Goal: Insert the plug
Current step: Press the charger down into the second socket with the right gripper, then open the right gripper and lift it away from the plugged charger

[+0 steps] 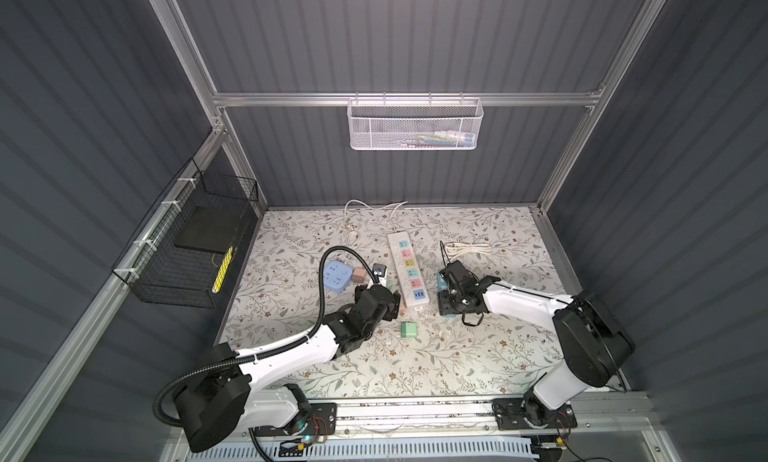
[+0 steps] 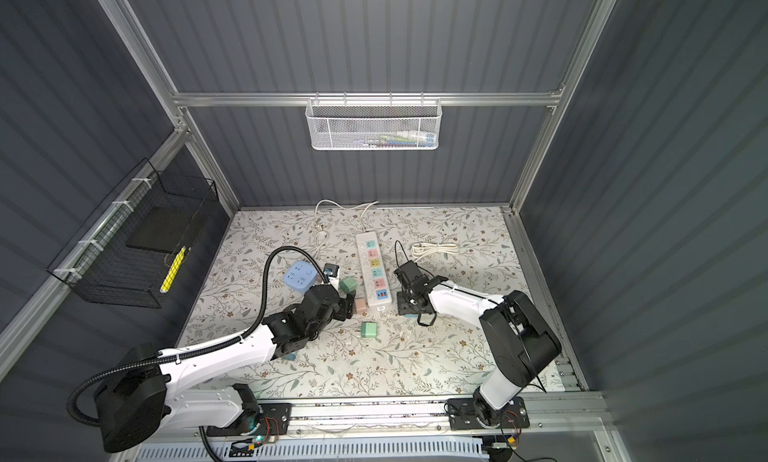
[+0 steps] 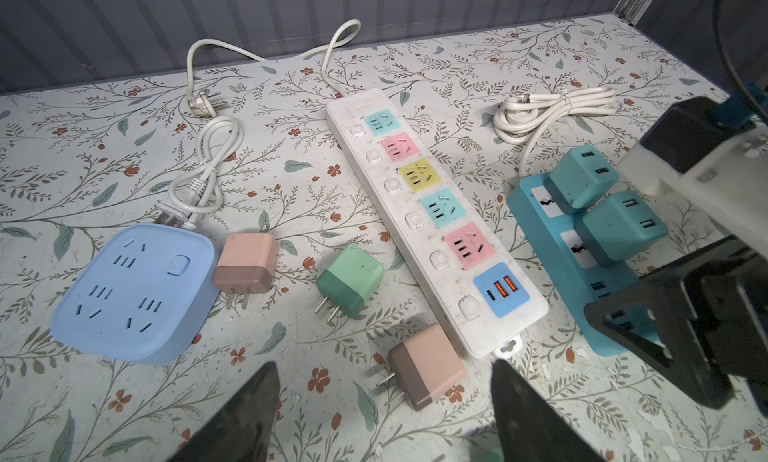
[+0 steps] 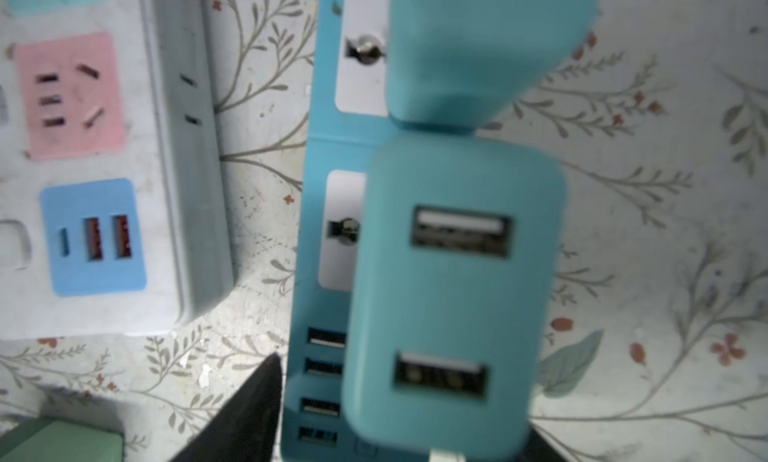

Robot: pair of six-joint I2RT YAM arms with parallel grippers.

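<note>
Counter (image 1: 478, 356): it has a flowery cover, with plugs and socket strips lying on it.
White strip (image 3: 415, 221): long, in the middle, running from far to near.
Pink plug (image 3: 424, 364): lies flat just left of the white strip's near end, prongs pointing left, in no socket.
Left tool (image 3: 383, 362): hangs over the pink plug, fingers wide apart, holding nothing.
Teal strip (image 3: 523, 206): lies on the right, just beside the white strip.
Nearer teal plug (image 4: 449, 298): stands on the teal strip.
Farther teal plug (image 3: 579, 181): stands on the same strip, leaning a bit.
Right tool (image 1: 445, 305): sits over the teal strip's near end by the nearer teal plug. Its fingers are apart, one with a clear gap to the plug, holding nothing.
Blue socket block (image 3: 129, 293): on the left.
Second pink plug (image 3: 247, 262): just beside the blue socket block.
Green plug (image 3: 351, 281): between the second pink plug and the white strip.
</note>
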